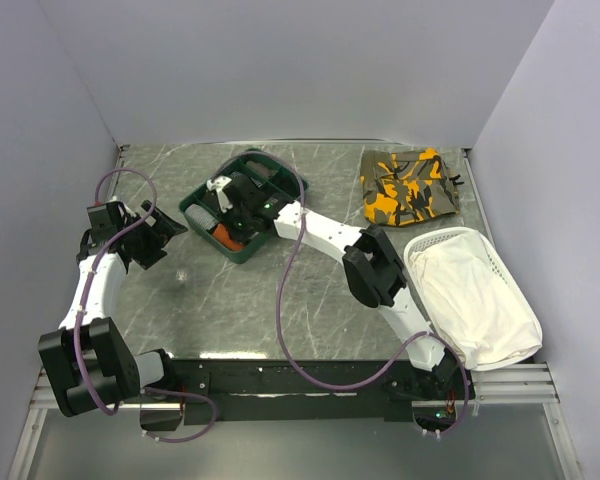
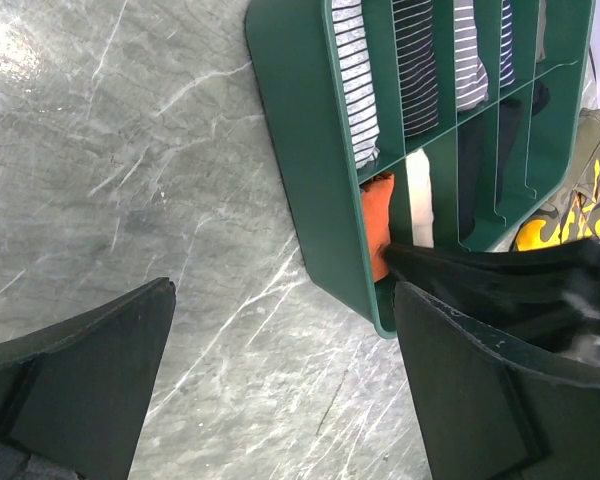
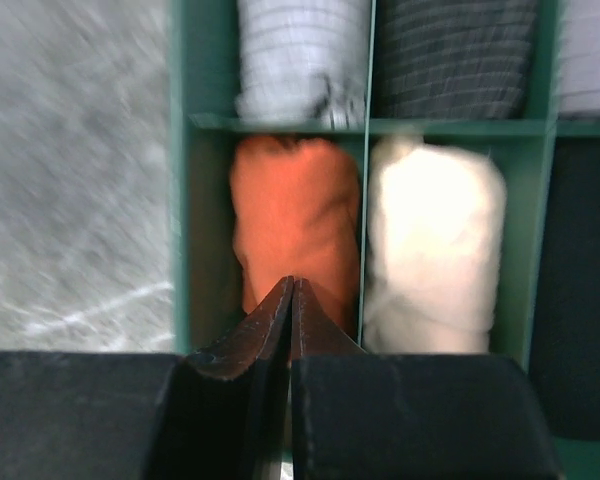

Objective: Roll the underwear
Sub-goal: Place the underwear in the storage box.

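The underwear (image 3: 295, 210) is a rust-orange roll lying in a corner compartment of the green organizer (image 3: 280, 124). It also shows as an orange patch (image 1: 223, 236) from above and as an orange strip (image 2: 377, 215) in the left wrist view. My right gripper (image 3: 293, 283) hovers at the near end of the roll, shut, with its tips together and no fabric between them. My left gripper (image 2: 283, 295) stands wide open over bare table just left of the organizer (image 2: 310, 180), holding nothing.
Striped rolls (image 2: 355, 70) and a white roll (image 3: 435, 240) fill neighbouring compartments. A camouflage garment (image 1: 410, 185) lies at the back right. A white basket (image 1: 420, 245) with a large white cloth (image 1: 480, 300) sits at the right edge. Walls enclose the table.
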`<state>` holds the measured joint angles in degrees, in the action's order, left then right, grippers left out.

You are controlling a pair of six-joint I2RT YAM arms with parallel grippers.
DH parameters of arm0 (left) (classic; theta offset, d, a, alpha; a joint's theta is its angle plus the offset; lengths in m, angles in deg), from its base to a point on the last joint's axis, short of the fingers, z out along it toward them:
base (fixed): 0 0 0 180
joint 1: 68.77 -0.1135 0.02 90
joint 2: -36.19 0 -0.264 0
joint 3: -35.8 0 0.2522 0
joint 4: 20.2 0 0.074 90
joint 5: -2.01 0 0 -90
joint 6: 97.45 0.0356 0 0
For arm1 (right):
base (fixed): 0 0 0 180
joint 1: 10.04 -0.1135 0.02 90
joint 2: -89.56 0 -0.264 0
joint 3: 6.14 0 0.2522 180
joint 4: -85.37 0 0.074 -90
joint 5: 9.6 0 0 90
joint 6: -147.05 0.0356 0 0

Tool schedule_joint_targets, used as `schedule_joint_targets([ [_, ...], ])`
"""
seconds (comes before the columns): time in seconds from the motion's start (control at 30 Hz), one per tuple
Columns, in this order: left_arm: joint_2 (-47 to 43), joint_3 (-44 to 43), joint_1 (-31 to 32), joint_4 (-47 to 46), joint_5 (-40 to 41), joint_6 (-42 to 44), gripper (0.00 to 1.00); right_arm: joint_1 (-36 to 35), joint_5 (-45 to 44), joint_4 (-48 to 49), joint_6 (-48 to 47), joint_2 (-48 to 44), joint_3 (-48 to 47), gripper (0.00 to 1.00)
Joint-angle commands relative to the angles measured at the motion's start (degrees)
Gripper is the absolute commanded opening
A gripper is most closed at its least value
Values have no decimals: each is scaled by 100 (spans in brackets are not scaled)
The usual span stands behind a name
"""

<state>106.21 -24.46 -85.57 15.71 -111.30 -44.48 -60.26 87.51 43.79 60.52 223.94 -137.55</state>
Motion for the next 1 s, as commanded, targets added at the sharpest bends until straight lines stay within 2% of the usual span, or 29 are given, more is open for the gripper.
schedule_joint_targets([
  [0.0, 38, -17, -25, -88, -95, 153, 97, 21, 35, 216, 101, -203, -776, 8],
  [0.33, 82, 10, -25, -106, -86, 170, 97, 29, 158, 39, 172, 421, -1252, 9],
  [0.5, 100, -8, -25, -97, -51, 179, 97, 29, 264, 241, 251, 596, -1146, 11],
  [0.67, 126, -17, -25, -62, -33, 214, 96, 29, 334, -137, 251, 1160, -1972, 13],
  [0.77, 82, 18, -25, -62, 28, 223, 97, 29, 387, 178, 286, 1064, -1571, 14],
  [0.97, 108, 18, -34, -79, -24, 188, 97, 29, 229, 293, 225, 914, -1472, 16],
])
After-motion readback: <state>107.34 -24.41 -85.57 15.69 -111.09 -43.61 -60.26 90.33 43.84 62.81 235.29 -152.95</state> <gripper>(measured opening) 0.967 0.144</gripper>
